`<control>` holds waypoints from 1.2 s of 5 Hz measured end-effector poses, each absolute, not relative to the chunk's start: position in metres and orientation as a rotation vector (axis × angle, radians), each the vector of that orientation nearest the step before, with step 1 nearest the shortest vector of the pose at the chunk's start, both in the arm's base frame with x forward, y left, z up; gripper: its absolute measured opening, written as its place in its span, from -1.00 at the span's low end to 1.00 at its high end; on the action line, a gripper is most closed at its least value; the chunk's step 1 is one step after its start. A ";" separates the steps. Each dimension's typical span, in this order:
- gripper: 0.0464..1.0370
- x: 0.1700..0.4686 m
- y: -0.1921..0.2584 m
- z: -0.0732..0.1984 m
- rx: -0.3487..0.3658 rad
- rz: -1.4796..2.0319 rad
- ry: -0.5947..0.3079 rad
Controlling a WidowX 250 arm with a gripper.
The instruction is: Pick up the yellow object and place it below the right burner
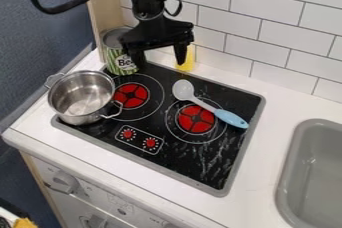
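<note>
Tool (159, 56) spread wide over the stovetop's (184, 158) back edge, upper middle of the frame.
Its fingers (180, 53) stand far apart, gripping nothing. Close by, partly hidden by the finger nearer the frame's right, the yellow object (189, 61) sits between stovetop and tiled wall (244, 37); its visible long axis runs roughly up and down the frame, and I cannot tell which end is its front.
</note>
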State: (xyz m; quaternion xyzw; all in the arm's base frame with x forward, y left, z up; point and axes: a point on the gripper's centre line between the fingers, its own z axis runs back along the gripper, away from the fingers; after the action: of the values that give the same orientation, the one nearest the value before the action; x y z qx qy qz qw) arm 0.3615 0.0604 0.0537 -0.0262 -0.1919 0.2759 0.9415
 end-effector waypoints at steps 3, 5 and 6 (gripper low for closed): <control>0.93 0.386 0.065 0.031 -0.095 0.252 -0.448; 0.93 0.412 0.059 0.027 -0.088 0.206 -0.501; 0.93 0.423 0.054 0.023 -0.078 0.194 -0.500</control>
State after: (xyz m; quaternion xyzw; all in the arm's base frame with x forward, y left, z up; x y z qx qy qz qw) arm 0.4229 0.0542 0.0225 -0.0387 -0.2468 0.0960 0.9635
